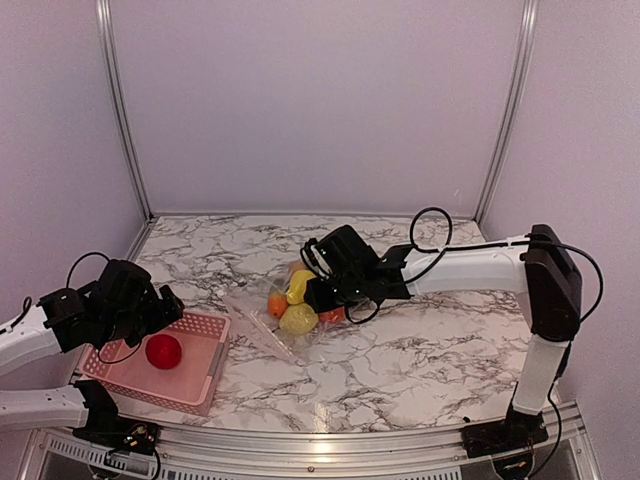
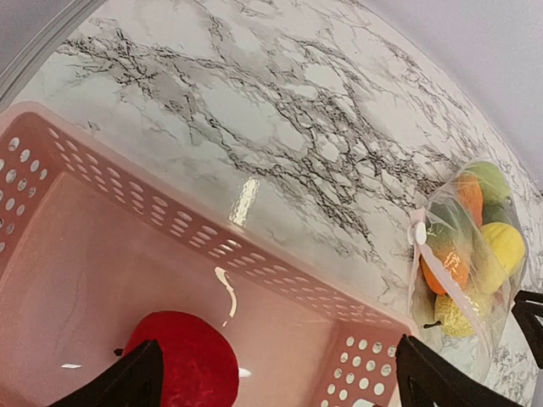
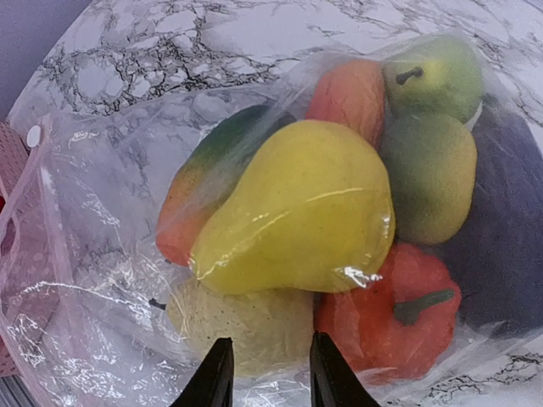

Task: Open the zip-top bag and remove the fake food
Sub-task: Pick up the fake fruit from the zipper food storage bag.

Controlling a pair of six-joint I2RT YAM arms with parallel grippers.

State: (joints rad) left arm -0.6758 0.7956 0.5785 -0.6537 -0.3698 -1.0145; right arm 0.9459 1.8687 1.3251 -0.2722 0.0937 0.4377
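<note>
My left gripper [image 2: 280,373] stands wide open with nothing between the fingers, hanging over the pink basket [image 2: 170,216]; a red apple [image 2: 182,360] lies on the basket floor at the lower left of that view. My right gripper [image 3: 271,373] has its jaws only narrowly apart at the bottom edge of its view, right against the zip-top bag [image 3: 93,254]. I cannot tell whether they pinch the film or just touch it.

The bag lies mid-frame in the overhead view on the marble table [image 1: 420,350], just right of the basket. It holds the rest of the fake food [image 1: 298,305]: a yellow pear [image 3: 297,212] on top, a lemon [image 3: 246,326] below it and a red bell pepper lower right.

I judge the film thin, soft and slippery, so it will crumple rather than push. The fruit looks light, hard and glossy and may roll. I'd take hold at the zip strip [image 2: 441,271], not over the bulging fruit.
</note>
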